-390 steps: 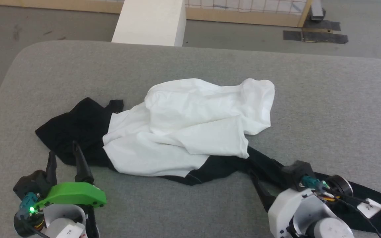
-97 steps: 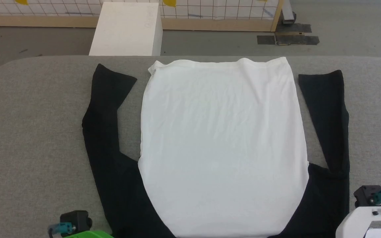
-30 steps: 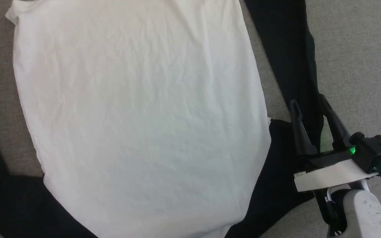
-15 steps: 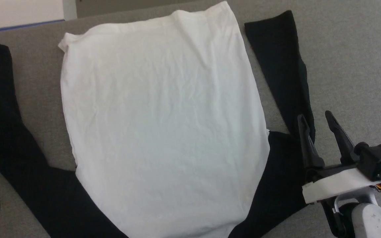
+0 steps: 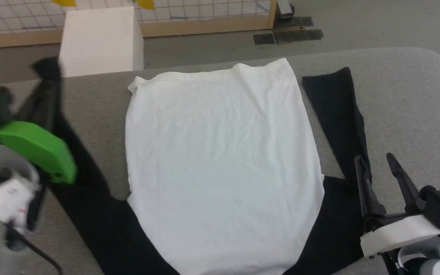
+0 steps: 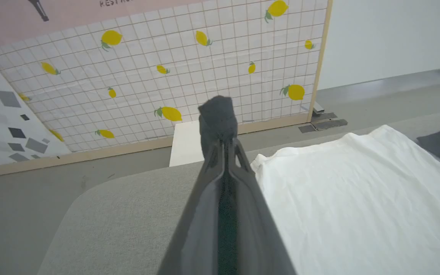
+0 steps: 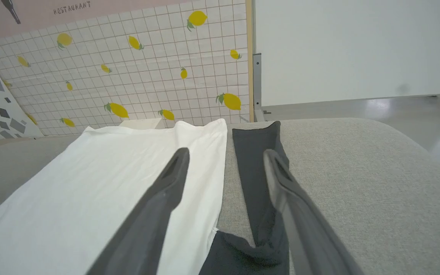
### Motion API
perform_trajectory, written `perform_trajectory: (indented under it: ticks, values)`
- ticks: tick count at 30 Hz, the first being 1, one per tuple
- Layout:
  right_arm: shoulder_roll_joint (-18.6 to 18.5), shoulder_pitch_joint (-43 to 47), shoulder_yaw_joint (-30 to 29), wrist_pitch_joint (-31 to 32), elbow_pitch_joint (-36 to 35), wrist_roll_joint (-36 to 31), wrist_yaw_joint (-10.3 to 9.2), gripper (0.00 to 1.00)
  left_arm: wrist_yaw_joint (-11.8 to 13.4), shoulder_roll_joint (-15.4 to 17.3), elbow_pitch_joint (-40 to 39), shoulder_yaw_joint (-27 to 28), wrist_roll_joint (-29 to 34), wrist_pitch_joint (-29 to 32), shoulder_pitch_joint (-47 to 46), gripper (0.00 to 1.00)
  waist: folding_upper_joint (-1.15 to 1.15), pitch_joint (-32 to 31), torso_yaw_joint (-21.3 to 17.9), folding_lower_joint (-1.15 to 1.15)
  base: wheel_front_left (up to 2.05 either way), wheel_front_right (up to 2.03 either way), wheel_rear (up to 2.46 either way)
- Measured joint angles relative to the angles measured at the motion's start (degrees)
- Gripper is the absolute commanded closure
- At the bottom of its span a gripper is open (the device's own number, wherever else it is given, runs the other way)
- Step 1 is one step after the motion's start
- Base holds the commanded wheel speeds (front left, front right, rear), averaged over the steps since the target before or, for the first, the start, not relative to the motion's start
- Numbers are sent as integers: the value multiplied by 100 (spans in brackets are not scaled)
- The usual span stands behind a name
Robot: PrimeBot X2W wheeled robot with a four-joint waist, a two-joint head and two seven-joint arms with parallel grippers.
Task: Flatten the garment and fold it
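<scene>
**Shirt flat, left cuff pinched**

The shirt (image 5: 220, 160) lies smooth on the grey, felt-like table (image 5: 403, 95), with its hem at the far edge. The head view blurs the left gripper (image 5: 50, 86). The left wrist view shows its jaws pressed together on the black cuff (image 6: 217, 114), above the table. The right gripper (image 5: 374, 157) hovers over the right sleeve (image 5: 338, 110), jaws wide apart and empty.

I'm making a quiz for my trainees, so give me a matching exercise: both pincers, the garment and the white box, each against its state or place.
1. left pincer
2. right pincer
3. garment
4. white box

a. open, by a black sleeve
b. behind the grey table
c. white body lies flat
d. shut on black cloth

Pairs: 1-d, 2-a, 3-c, 4-b
</scene>
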Motion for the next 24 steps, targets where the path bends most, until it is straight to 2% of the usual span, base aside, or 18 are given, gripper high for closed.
perform_trajectory:
  ticks: [3,7,10,12,15,19,24]
  values:
    - [1,19,-22,52,-55,1,0,0,-35,-276,-594,-595,190,90,-37,100,0,-108,141,0,0,0,0]
    - [1,20,-16,108,-111,0,0,0,-222,-1028,-653,-1678,399,137,-258,100,0,-193,275,0,0,0,0]
    - [1,19,32,119,-136,1,0,0,-364,-1784,-147,-2463,449,-24,-421,100,0,-213,282,0,0,0,0]
    - [2,19,78,133,-140,7,0,0,-481,-2325,458,-2967,461,-187,-458,100,0,-199,244,0,0,0,0]
    - [1,16,144,167,-140,19,0,0,-664,-2854,1441,-3552,534,-376,-503,100,0,-156,145,0,0,0,0]
    - [1,14,175,176,-119,26,0,0,-875,-3094,2700,-4245,853,-612,-670,100,0,-96,-36,0,0,0,0]
    - [0,13,197,174,-67,71,0,0,-1148,-3207,3701,-4876,854,-760,-697,100,0,-22,-271,0,0,0,0]
